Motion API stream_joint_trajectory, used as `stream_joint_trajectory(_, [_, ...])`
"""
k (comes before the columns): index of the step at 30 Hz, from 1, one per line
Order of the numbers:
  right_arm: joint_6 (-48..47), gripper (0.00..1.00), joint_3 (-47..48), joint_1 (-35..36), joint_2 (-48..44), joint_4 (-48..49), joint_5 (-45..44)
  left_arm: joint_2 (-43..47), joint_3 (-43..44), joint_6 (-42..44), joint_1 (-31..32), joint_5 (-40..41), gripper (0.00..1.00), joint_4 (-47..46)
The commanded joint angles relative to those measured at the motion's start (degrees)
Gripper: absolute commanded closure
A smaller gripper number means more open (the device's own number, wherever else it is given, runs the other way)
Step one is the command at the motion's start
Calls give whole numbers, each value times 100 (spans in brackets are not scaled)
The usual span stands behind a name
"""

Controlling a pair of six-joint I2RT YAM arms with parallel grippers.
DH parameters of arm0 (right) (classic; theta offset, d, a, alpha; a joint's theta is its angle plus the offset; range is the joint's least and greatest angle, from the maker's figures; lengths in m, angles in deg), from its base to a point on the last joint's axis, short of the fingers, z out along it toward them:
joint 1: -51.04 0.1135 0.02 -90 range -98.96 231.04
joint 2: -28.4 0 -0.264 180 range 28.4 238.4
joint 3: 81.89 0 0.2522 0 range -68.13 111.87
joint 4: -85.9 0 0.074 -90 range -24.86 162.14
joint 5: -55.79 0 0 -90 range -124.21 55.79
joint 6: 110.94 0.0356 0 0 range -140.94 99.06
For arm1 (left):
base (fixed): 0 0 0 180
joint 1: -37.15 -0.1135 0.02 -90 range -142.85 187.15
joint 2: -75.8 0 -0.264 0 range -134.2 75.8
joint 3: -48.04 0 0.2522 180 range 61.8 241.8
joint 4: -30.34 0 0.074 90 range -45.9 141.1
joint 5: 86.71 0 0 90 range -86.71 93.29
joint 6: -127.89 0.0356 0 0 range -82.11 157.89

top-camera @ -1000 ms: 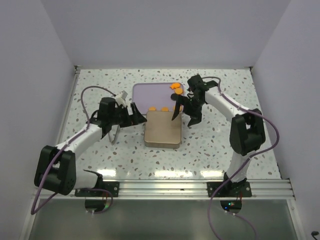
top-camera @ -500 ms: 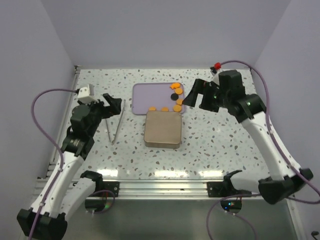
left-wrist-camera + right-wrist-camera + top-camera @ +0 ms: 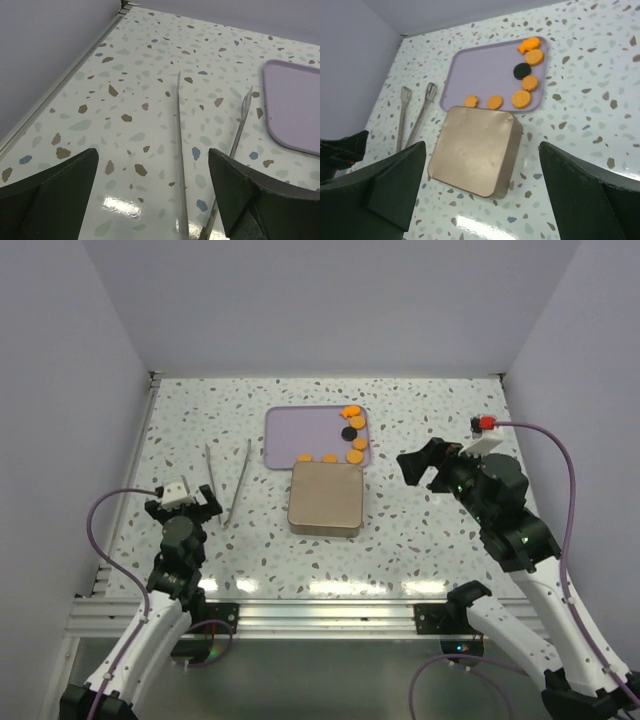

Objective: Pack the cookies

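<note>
Several orange cookies (image 3: 356, 443) and one black cookie (image 3: 349, 434) lie along the right and near sides of a lilac tray (image 3: 310, 430). They also show in the right wrist view, orange (image 3: 521, 98) and black (image 3: 522, 70). A square metal tin (image 3: 325, 497) stands closed with its lid on, just in front of the tray. My left gripper (image 3: 183, 502) is open and empty, near the table's front left, above the tongs. My right gripper (image 3: 425, 462) is open and empty, raised to the right of the tin (image 3: 475, 150).
Metal tongs (image 3: 228, 480) lie on the speckled table left of the tray and show close in the left wrist view (image 3: 180, 150). The tray's corner (image 3: 295, 110) is at that view's right. White walls enclose the table on three sides.
Both arms have pulled back from the tray and tin to either side, and the right one has risen. The left gripper is near the tongs. Tin, tray and cookies have not moved.
</note>
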Motion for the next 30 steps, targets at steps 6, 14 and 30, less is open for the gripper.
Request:
stream_joint_trajectory(6, [-158,1,373,5,357,-395,-216,-485,-1135,580,-36,557,1,-2599])
stream_joint_trajectory(14, [-52,1,47,5,216,-104,65,-2934,-942,579,-71,5,0,-4741])
stream_joint_trajectory(30, [-519,1,-742,5,471,89,-1690,-6052,112,1274,-827,-1673,0,-6648])
